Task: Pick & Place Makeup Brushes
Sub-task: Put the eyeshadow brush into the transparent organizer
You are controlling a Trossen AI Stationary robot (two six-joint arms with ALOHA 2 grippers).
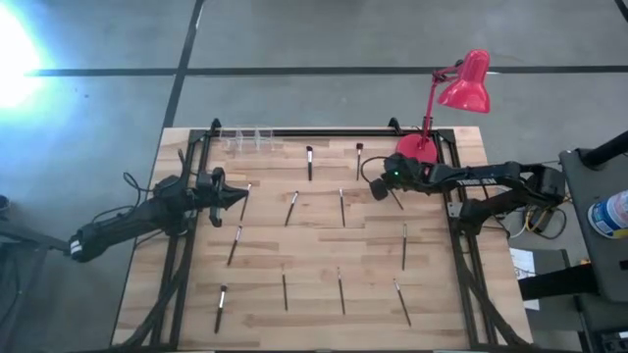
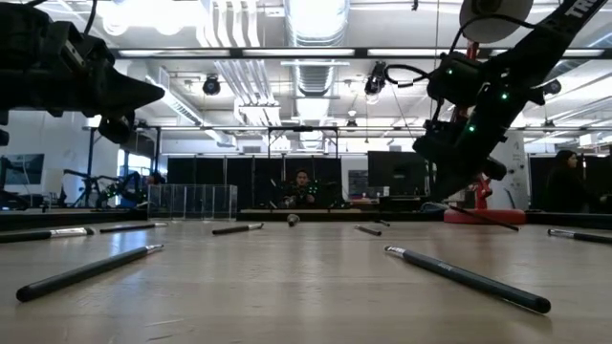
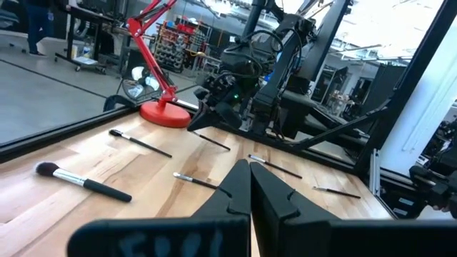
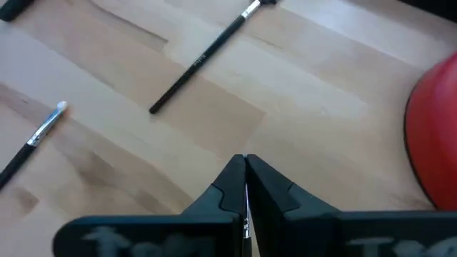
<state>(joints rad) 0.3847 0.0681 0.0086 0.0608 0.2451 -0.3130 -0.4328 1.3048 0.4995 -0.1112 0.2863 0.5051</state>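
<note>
Several makeup brushes lie flat and scattered on the wooden table [image 1: 324, 255], among them one [image 1: 309, 162] at the far side and one [image 4: 203, 57] just ahead of my right gripper. My right gripper [image 1: 377, 186] is at the far right beside the red lamp's base [image 1: 417, 147] and is shut on one thin brush [image 3: 211, 140]. My left gripper [image 1: 243, 197] hangs level above the table's left side, shut with nothing in it [image 3: 250, 175]. My right gripper pinches a thin makeup brush between its two fingers; a silvery piece of it [image 4: 245, 218] shows in the slit between them. The fingers slant down from the table's right side. The brush [image 2: 486, 216] hangs tilted below them, running away from the lamp's base.
A red desk lamp [image 1: 463, 83] stands at the far right, its base close to my right gripper. A clear holder [image 1: 247, 140] stands at the far left edge. A black frame [image 1: 456, 235] runs along the table's sides.
</note>
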